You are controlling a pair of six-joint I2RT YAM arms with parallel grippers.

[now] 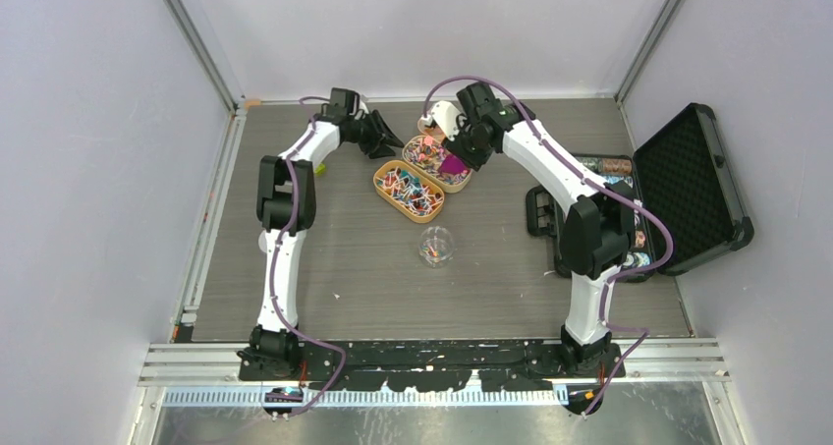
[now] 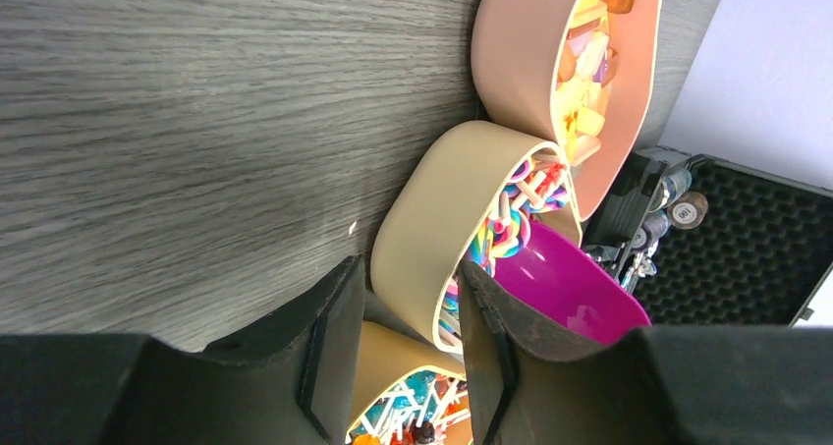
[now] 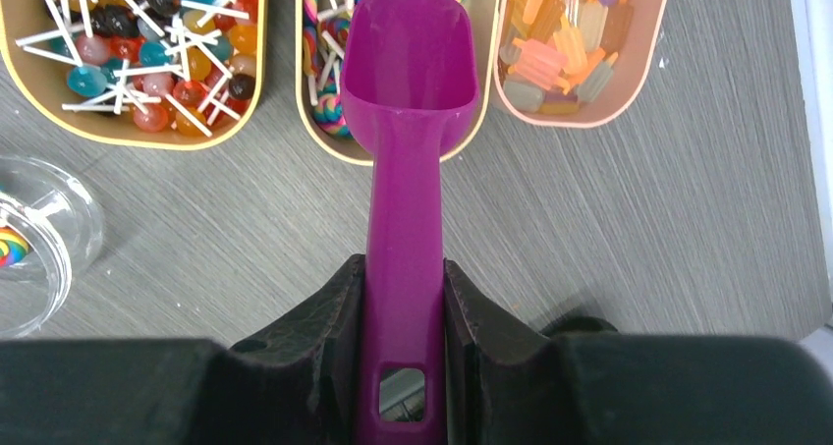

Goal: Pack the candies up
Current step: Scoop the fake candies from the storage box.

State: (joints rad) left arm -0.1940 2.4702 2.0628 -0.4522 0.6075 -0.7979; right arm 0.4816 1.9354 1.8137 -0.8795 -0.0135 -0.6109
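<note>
Three oval trays hold candies. The middle tan tray (image 1: 423, 146) (image 3: 339, 152) (image 2: 432, 219) holds rainbow swirl lollipops (image 3: 329, 106). The left orange tray (image 1: 385, 182) (image 3: 147, 142) holds round lollipops on white sticks (image 3: 147, 62). The pink tray (image 1: 429, 123) (image 3: 582, 121) (image 2: 511, 42) holds pastel orange and yellow pieces (image 3: 560, 52). My right gripper (image 1: 460, 155) (image 3: 403, 268) is shut on the handle of the magenta scoop (image 3: 413, 52) (image 2: 570, 288), whose empty bowl hangs over the middle tray. My left gripper (image 1: 390, 142) (image 2: 408, 278) is open just short of the middle tray's end wall, both fingers outside.
A clear glass bowl (image 1: 436, 246) (image 3: 59, 229) stands nearer the arms, with one rainbow candy (image 3: 10, 249) in it. An open black foam-lined case (image 1: 688, 185) (image 2: 747, 249) with round chips (image 1: 614, 163) stands at the right. Walls close the table on three sides.
</note>
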